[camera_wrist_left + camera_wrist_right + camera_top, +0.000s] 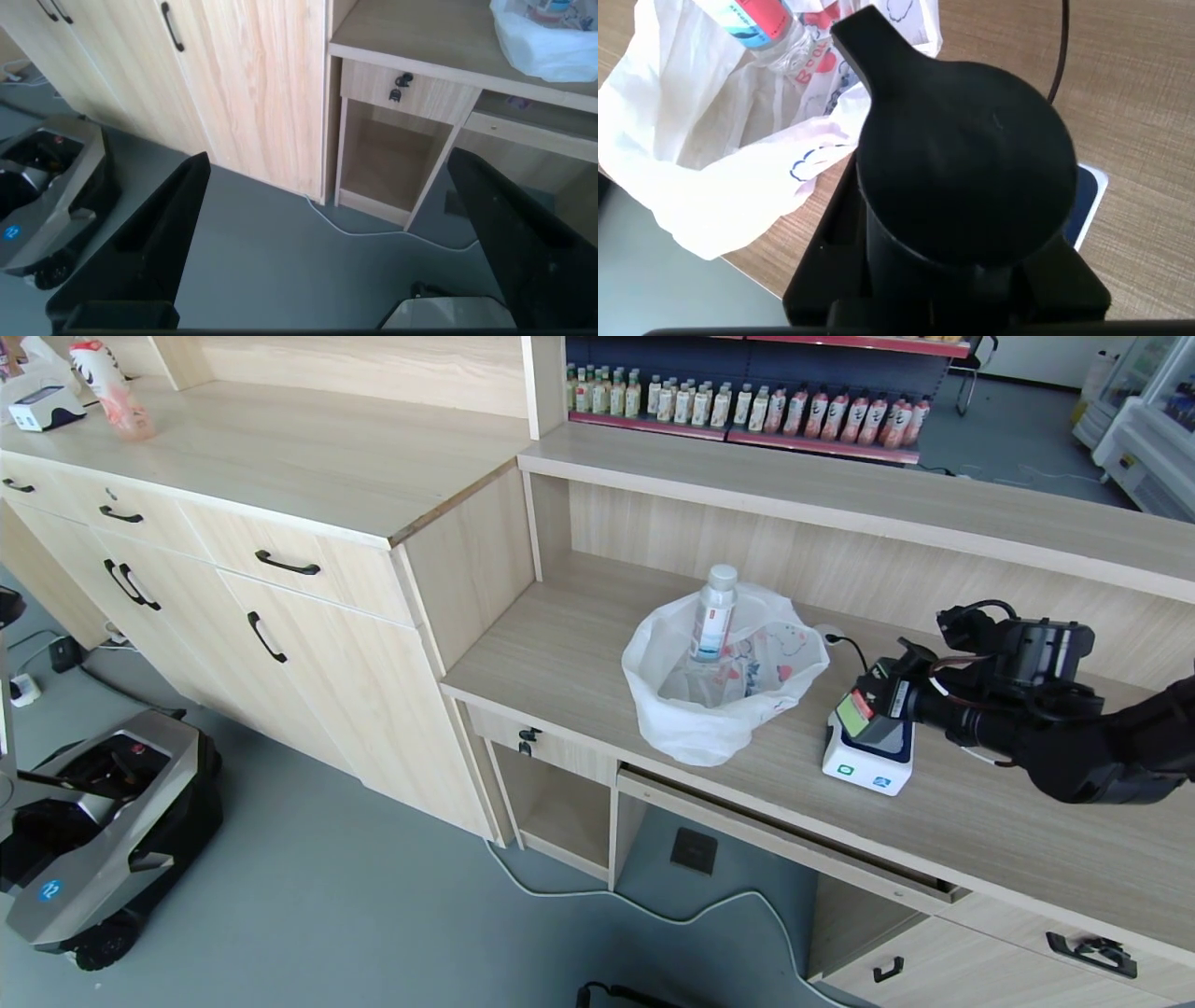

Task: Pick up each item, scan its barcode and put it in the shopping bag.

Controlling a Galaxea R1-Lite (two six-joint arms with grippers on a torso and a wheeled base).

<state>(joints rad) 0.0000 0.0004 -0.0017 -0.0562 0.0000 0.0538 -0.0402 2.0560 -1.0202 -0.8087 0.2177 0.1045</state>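
A white shopping bag [709, 709] stands open on the low counter [579, 653] with a clear bottle [715, 614] upright inside it. To the bag's right sits a white and blue barcode scanner [870, 756]. My right gripper [882, 700] hovers just above the scanner, shut on a dark item with a green and red label [853, 713]. In the right wrist view that black item [962, 159] hides the fingers, with the bag [719, 159], the bottle [757, 23] and a scanner corner [1090, 198] around it. My left gripper [327, 252] hangs open over the floor, away from the counter.
A raised ledge [840, 495] runs behind the counter. Tall cabinets [280, 607] stand to the left, bearing a pink bottle [112, 383] and a small white device [42, 409]. A grey machine [103, 821] sits on the floor. The scanner's cable [851, 649] trails toward the back wall.
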